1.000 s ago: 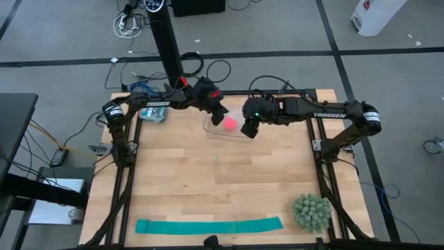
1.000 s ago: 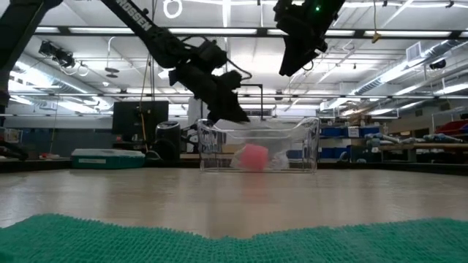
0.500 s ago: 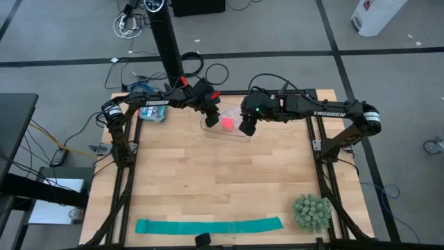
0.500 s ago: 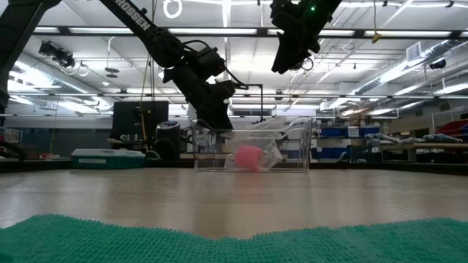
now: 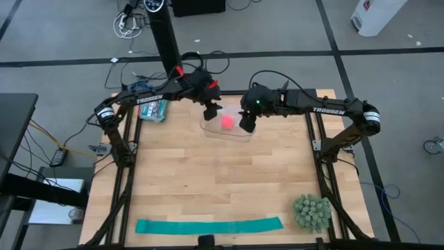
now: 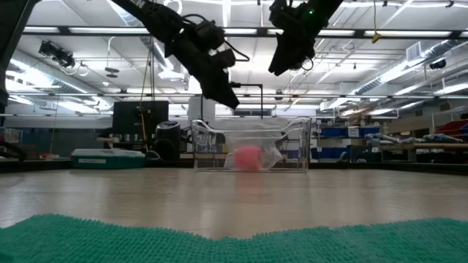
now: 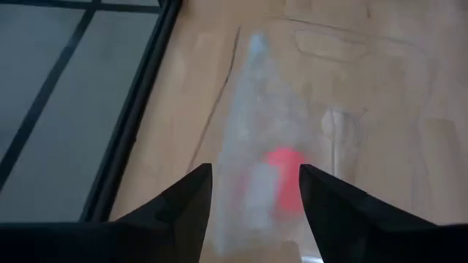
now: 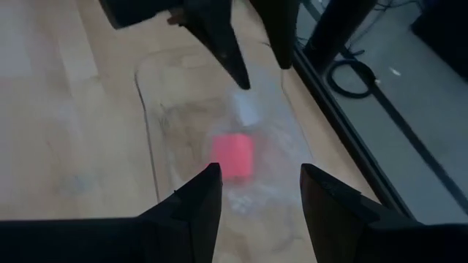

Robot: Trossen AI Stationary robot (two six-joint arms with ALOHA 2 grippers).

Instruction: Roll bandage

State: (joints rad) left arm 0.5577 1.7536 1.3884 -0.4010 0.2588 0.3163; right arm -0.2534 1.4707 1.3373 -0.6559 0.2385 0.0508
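both end effectors are held above the clear plastic rectangular bin [image 5: 225, 126] at the far edge of the light wooden desk [image 5: 215, 180]. the left end effector [image 5: 210, 111] hangs over the bin's left end with its dark fingers [image 7: 183, 212] spread wide and nothing between them. the right end effector [image 5: 247, 124] hangs over the bin's right end, its fingers [image 8: 191, 212] likewise set wide apart and empty. the small compact roll of pink-red soft fabric bandage [image 5: 227, 122] is seen lying inside the bin, on its floor, touched by neither end effector. a long flat teal-green strip [image 5: 209, 226] is laid along the near edge of the desk, well apart from the bin, with a spiky green ball [image 5: 310, 212] near its right end.
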